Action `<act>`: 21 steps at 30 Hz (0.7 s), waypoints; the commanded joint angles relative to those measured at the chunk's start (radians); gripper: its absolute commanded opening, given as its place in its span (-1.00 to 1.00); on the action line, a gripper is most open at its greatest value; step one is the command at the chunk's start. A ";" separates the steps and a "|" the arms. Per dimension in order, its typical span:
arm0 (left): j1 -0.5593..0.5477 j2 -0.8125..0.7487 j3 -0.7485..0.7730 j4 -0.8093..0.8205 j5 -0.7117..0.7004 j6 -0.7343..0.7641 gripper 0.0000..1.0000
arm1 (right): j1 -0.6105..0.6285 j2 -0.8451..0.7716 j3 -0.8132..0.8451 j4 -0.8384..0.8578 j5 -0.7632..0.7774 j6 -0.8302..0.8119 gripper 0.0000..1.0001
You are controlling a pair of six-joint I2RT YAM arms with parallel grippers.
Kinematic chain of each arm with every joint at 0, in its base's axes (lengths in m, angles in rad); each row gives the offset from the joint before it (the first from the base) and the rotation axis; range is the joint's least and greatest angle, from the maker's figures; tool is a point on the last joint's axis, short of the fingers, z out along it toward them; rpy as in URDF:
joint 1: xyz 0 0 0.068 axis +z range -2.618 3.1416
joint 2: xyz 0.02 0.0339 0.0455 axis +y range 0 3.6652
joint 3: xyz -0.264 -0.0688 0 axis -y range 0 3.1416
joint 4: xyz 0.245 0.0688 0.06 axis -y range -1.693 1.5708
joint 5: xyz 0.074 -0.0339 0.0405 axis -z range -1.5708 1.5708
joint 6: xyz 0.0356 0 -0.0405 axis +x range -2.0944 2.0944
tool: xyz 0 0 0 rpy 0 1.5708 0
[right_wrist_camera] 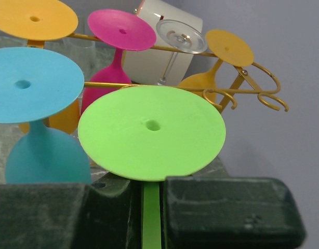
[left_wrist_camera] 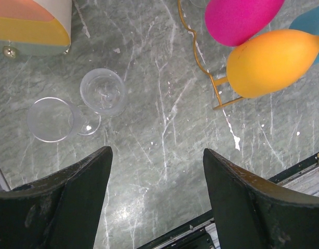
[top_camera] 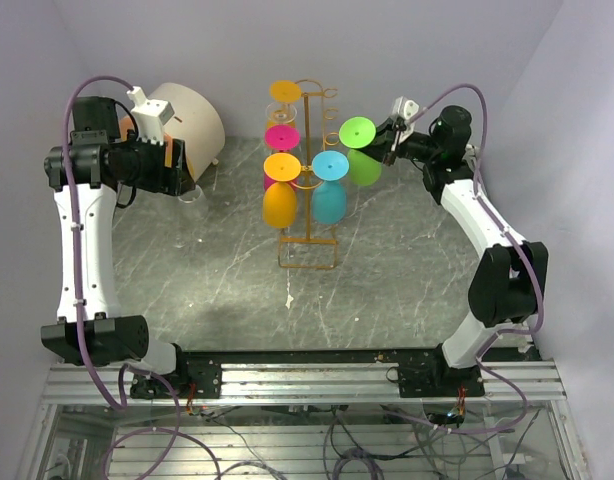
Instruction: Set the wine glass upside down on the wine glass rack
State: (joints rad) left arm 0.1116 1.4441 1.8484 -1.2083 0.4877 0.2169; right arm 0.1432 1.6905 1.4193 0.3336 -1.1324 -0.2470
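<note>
My right gripper (right_wrist_camera: 151, 207) is shut on the stem of a lime green wine glass (right_wrist_camera: 151, 132) and holds it upside down, foot up. In the top view this green glass (top_camera: 357, 132) hangs in the air just right of the orange-yellow wire rack (top_camera: 309, 235), level with its right-side loops (right_wrist_camera: 255, 91). Orange (top_camera: 279, 203), pink (top_camera: 283, 137) and blue (top_camera: 329, 203) glasses hang upside down on the rack. My left gripper (left_wrist_camera: 157, 153) is open and empty, high above the table's left side (top_camera: 177, 168).
Two clear glasses (left_wrist_camera: 102, 92) (left_wrist_camera: 48, 119) stand upright on the marble table below the left gripper. A white drum-shaped container (top_camera: 192, 120) stands at the back left. A clear glass (right_wrist_camera: 181, 36) hangs on the rack's far side. Walls close in the back and right.
</note>
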 commanded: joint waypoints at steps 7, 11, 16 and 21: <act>0.008 0.033 0.007 0.005 0.032 -0.006 0.61 | 0.031 0.077 0.112 0.039 -0.066 0.073 -1.00; 0.009 0.038 0.007 0.005 0.027 -0.006 0.61 | 0.058 0.112 0.169 -0.075 -0.048 0.005 -1.00; 0.009 0.036 0.005 0.006 0.025 -0.007 0.61 | 0.070 0.130 0.193 -0.119 -0.039 -0.022 -1.00; 0.009 0.034 0.004 0.006 0.037 -0.007 0.61 | 0.078 0.129 0.200 -0.167 -0.046 -0.062 -1.00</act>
State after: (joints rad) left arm 0.1116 1.4849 1.8484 -1.2083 0.4934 0.2169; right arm 0.2146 1.8149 1.5875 0.2222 -1.1751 -0.2577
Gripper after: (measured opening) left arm 0.806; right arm 0.076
